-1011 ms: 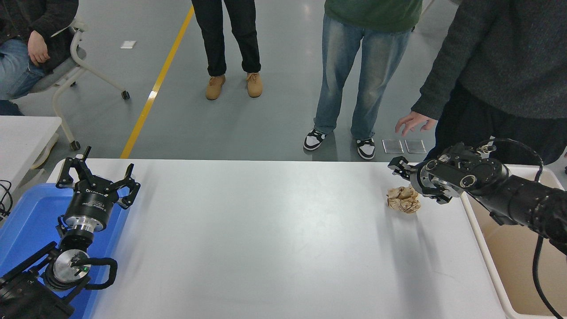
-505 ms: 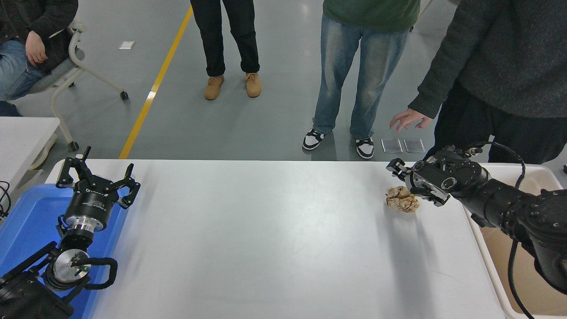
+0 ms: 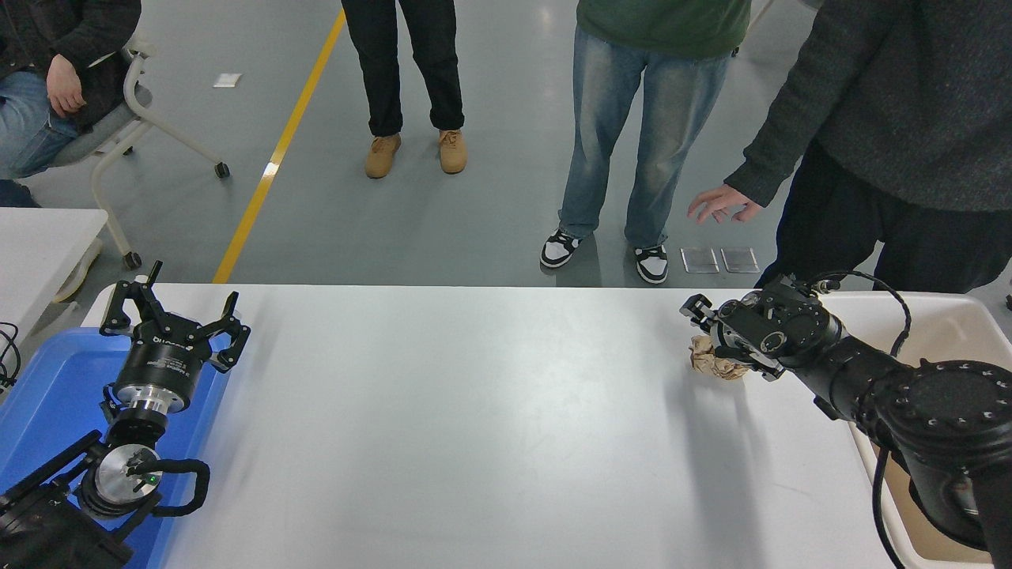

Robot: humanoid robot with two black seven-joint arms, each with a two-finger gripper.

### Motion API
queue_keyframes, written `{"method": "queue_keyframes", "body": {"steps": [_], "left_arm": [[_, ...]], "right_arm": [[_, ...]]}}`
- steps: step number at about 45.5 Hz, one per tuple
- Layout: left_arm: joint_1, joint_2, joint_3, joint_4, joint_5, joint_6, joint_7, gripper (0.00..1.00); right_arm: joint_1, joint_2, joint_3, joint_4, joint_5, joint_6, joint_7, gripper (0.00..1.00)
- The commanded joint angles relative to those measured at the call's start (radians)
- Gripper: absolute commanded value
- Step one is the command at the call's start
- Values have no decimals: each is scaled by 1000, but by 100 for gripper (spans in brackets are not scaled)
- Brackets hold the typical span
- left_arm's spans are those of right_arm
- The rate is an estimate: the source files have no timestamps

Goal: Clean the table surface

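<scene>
- You have one table surface [image 3: 474,427] in view: wide, smooth, pale grey-white, with rounded corners, and it runs under both claws and fills the lower part of the head view.
- One crumpled brown paper ball [image 3: 714,359] lies on that surface, near its far right corner. It is tan and creased.
- You have two claws. The right claw [image 3: 706,332] reaches in from the right edge, and its fingers are spread on either side of the paper ball; one dark finger [image 3: 697,307] stands just behind the ball. The fingers are not pressed together on it, so you hold nothing firmly here.
- The left claw [image 3: 170,312] is parked at the lower left with its fingers splayed wide, gripping nothing. It hangs over the far edge of one blue tray [image 3: 39,395].
- One beige bin [image 3: 941,316] sits just right of the right claw, partly hidden by the arm.
- Beyond the right claw, at the far side, you see four people: three standing and one seated on a chair [image 3: 130,103] at the far left. One bare hand [image 3: 719,204] hangs in the air above and behind the right claw, apart from it.
- One smaller white table [image 3: 39,245] sits behind the left claw.
</scene>
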Motion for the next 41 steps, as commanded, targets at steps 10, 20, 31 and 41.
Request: {"method": "queue_keyframes", "body": {"steps": [10,20,31,41], "left_arm": [[0,0,0,0,0,0,0,99],[0,0,0,0,0,0,0,99],[0,0,0,0,0,0,0,99],[0,0,0,0,0,0,0,99]], "right_arm": [[-23,6,-13,-70,-6,-8,4,99],[-31,6,-13,-70,-6,-20,21,99],[-58,6,-14,-122,-6,-29,93,98],[-66,6,-14,-113,-26,-23,159,98]]}}
